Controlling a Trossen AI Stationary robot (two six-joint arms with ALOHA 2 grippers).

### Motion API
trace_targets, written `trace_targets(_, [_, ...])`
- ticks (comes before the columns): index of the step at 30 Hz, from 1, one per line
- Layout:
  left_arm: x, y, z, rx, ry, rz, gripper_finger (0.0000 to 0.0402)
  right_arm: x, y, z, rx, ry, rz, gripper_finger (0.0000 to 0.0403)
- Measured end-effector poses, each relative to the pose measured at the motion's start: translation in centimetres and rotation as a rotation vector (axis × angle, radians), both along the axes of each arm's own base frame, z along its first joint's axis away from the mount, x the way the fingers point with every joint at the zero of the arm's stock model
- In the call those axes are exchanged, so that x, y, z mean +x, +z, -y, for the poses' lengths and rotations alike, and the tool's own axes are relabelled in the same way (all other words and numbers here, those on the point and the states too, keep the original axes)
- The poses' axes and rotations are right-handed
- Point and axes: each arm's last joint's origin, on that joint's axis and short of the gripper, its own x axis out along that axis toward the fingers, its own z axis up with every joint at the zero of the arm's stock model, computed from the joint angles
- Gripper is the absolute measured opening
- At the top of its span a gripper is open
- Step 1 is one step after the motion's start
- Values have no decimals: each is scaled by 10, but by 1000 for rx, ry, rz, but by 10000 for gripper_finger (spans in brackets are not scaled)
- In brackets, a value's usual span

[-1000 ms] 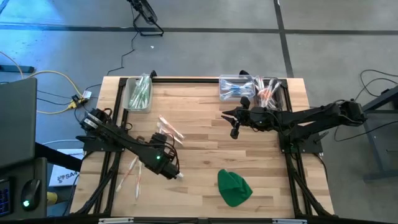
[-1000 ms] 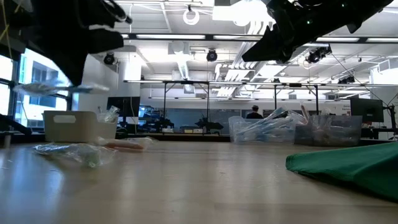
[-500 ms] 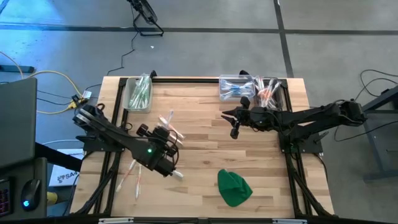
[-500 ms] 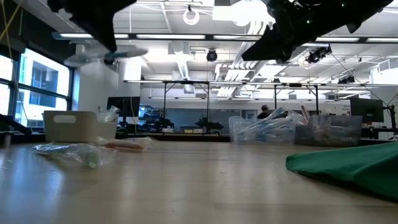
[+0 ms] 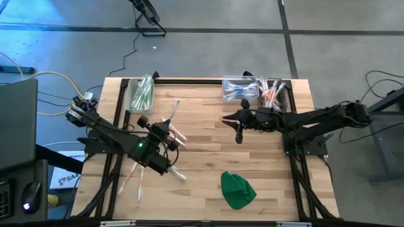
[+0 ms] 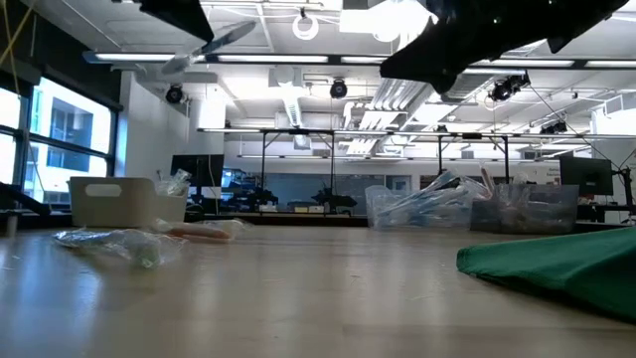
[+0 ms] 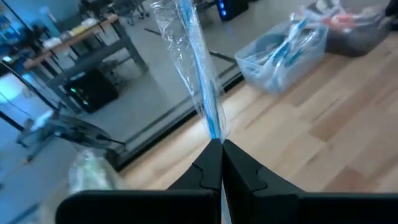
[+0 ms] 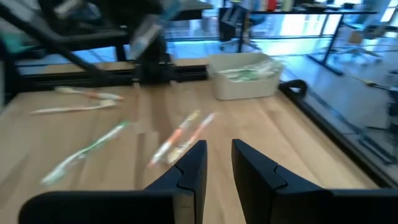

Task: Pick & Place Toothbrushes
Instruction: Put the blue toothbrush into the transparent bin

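My left gripper (image 7: 221,149) is shut on a blue toothbrush (image 7: 198,68) in a clear wrapper, held high over the table's left half (image 5: 168,126). In the low view the toothbrush (image 6: 199,55) hangs tilted, well above the wood. Loose toothbrushes lie flat on the table near the left front (image 5: 136,176) and beside the left gripper (image 5: 178,134). My right gripper (image 8: 217,165) is open with nothing between its fingers. It hovers right of the table's middle (image 5: 228,118) and points toward the table's left. My left gripper pinches the wrapped blue toothbrush near one end (image 7: 214,138) between its two fingers. The rest of the brush sticks out past the fingertips, slanting toward the table's far edge and upward. The toothbrush is lifted clear of the table.
A pale bin with green toothbrushes (image 5: 140,94) stands at the far left. A clear bin with blue (image 5: 238,88) toothbrushes and a dark grey bin with orange (image 5: 271,91) ones stand at the far right. A green cloth (image 5: 237,189) lies near the front edge, right of centre.
My left gripper has risen and moved toward the table's far edge, turning as it went. The blue toothbrush, level and low a second ago, is now higher and slants upward toward the far edge.
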Motion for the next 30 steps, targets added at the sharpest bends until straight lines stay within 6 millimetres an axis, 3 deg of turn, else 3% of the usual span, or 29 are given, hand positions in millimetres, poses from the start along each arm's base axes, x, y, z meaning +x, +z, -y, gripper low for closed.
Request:
trace_targets(9, [26, -46, 16, -123, -137, 74, 0, 1, 1, -4, 27, 117, 14, 66])
trace_targets(16, [43, -59, 21, -109, -288, 77, 0, 1, 1, -6, 45, 200, 15, 66])
trace_targets(22, [64, -53, -2, -122, -384, 35, 0, 8, -4, -8, 59, 261, 19, 66])
trace_targets(30, [86, -40, -43, -75, -522, 8, 0, 28, -40, -7, 87, 222, -94, 66])
